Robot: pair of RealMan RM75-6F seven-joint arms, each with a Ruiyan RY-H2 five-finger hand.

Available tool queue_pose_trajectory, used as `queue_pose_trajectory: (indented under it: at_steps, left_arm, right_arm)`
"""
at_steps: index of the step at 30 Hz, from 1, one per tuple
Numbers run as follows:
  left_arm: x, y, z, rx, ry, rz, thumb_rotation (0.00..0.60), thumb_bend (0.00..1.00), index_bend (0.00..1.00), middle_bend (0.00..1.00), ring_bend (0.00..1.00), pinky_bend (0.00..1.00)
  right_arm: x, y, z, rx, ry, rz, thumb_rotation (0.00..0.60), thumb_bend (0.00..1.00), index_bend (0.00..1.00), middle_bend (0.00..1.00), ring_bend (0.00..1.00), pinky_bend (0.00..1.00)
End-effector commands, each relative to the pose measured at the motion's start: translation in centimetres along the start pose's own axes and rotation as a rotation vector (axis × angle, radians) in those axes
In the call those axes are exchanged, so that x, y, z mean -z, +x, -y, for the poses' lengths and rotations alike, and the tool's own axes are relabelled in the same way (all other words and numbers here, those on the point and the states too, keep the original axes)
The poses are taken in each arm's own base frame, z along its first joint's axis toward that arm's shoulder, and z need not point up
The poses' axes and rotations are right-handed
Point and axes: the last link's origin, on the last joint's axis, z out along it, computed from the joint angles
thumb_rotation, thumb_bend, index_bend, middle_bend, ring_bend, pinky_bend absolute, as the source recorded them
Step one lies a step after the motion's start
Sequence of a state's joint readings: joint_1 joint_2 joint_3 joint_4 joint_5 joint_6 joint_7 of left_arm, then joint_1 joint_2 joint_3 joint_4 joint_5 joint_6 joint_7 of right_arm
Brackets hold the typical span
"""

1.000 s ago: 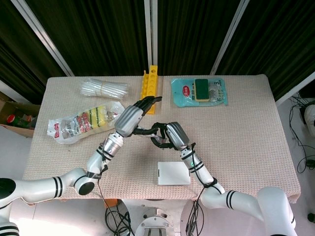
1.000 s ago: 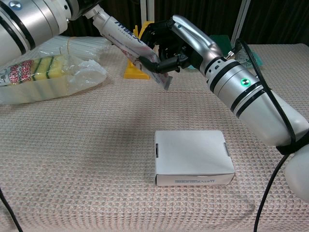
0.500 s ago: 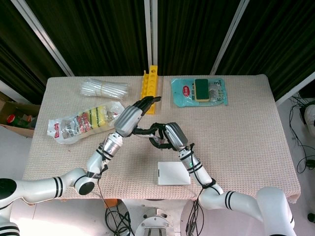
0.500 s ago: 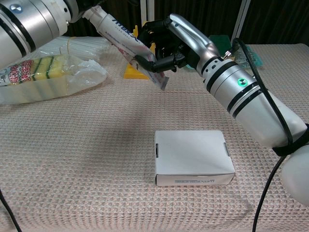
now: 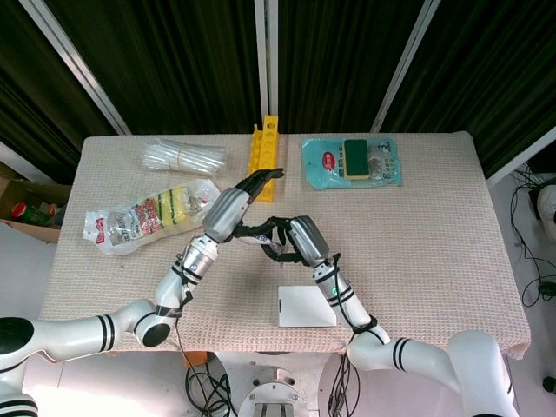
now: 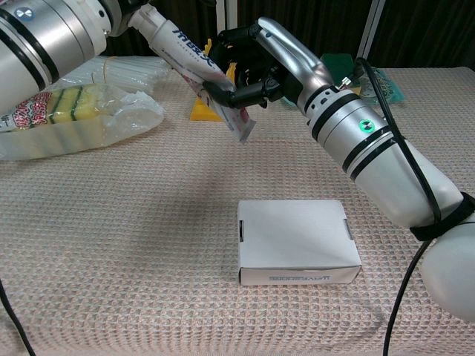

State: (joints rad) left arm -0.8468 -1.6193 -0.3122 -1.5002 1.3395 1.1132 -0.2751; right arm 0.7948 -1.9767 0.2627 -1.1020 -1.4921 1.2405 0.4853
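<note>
Head view looks straight down; chest view sits low, facing forward.

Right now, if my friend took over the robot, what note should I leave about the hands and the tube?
Left hand: open at the cap end of the white tube, up in the air.
Right hand: fingers closed on the tube's flat lower end, so this hand alone holds it.
The tube hangs tilted above the table, beyond the white box, which lies flat and untouched.
Done: tube lifted and held by the right hand only.
Left: the tube is not set down yet.
</note>
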Motion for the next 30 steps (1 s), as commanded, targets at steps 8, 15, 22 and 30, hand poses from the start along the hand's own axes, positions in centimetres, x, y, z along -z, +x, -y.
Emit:
queue_pose_trajectory:
  at_steps: [8, 15, 22, 30]
  left_arm:
    - [-0.1, -0.2, 0.1, -0.002, -0.012, -0.034, 0.000, 0.00, 0.07, 0.14, 0.08, 0.20]
    - [0.0, -1.0, -0.2, 0.043, -0.014, -0.053, 0.000, 0.00, 0.07, 0.14, 0.08, 0.19]
    - [-0.1, -0.4, -0.3, 0.037, -0.025, -0.084, 0.000, 0.00, 0.07, 0.14, 0.08, 0.19]
    - [0.9, 3.6, 1.4, -0.003, 0.016, -0.186, 0.000, 0.00, 0.07, 0.14, 0.08, 0.19]
  right_arm:
    - [-0.1, -0.2, 0.0, -0.005, -0.003, -0.001, 0.600, 0.61, 1.00, 0.85, 0.73, 0.87]
    - [-0.1, -0.3, 0.0, -0.012, -0.006, -0.008, 0.600, 0.61, 1.00, 0.85, 0.74, 0.87]
    - [0.2, 0.2, -0.2, -0.005, -0.012, -0.014, 0.600, 0.61, 1.00, 0.85, 0.74, 0.87]
    - [1.8, 2.6, -2.1, 0.060, -0.054, -0.032, 0.600, 0.61, 1.00, 0.85, 0.74, 0.87]
